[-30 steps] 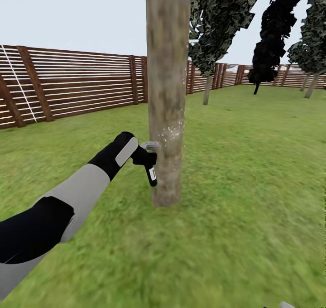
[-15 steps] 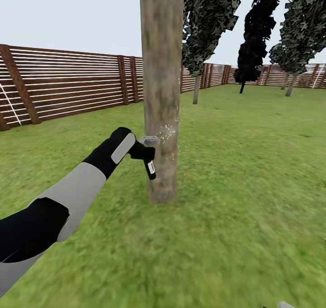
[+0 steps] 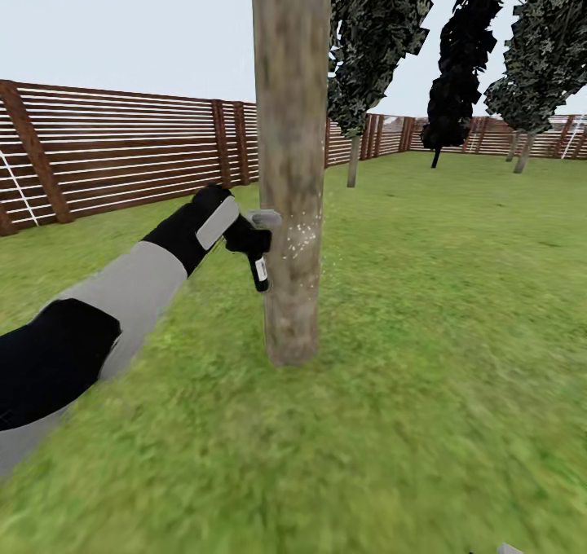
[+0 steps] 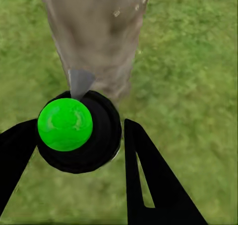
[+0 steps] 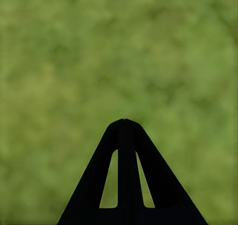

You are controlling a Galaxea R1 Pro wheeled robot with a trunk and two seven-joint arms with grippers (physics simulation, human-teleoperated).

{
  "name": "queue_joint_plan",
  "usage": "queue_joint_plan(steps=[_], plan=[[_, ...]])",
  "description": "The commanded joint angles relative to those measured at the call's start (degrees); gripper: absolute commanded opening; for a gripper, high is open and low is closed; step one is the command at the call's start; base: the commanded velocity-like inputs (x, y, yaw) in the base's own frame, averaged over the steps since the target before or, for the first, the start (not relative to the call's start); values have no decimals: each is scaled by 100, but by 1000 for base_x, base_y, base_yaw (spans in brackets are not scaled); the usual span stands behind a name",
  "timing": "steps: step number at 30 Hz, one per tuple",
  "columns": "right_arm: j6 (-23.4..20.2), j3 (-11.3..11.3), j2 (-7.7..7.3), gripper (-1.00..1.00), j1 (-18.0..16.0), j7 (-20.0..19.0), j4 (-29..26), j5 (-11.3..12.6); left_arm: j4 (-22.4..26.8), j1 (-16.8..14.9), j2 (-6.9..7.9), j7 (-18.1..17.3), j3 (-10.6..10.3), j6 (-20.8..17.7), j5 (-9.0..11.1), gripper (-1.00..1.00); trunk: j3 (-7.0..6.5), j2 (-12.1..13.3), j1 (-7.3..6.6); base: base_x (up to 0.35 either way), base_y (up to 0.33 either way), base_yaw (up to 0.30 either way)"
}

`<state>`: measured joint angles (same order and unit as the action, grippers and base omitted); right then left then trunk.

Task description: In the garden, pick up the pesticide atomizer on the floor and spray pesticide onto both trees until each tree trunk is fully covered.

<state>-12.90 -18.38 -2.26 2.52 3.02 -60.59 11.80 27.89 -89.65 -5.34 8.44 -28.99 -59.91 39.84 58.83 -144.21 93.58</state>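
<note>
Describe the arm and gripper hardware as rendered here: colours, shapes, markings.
The left arm alternates black and light grey segments; its wrist is black with a grey-white rounded panel. In the left wrist view the left gripper has flat black tapered fingers, one with a slim triangular cut-out. The right gripper is black too, its fingers meeting in a point, each with an elongated slot. No cables or text markings are visible.

- You see one thick tree trunk [image 3: 291, 163] up close.
- You see four leafy trees [image 3: 371, 41] further back.
- One pesticide atomizer [image 3: 258, 266].
- One cluster of pesticide specks [image 3: 300, 235].
- One slatted fence [image 3: 122, 155].
</note>
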Motion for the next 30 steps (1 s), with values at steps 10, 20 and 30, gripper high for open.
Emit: queue_joint_plan(steps=[10,20,30], plan=[[-28,24,-2,-100,3,41,-11,59,-1505,-1810,-370,39,-48,-9,86,-100,6,-2,0,0,0,0],[-28,112,-1,-100,3,57,-6,63,-1644,-2290,-433,35,-46,-9,86,-100,6,-2,0,0,0,0],[-28,115,4,-100,3,55,-14,59,-1646,-2835,-466,27,-46,-9,98,-100,6,-2,0,0,0,0]])
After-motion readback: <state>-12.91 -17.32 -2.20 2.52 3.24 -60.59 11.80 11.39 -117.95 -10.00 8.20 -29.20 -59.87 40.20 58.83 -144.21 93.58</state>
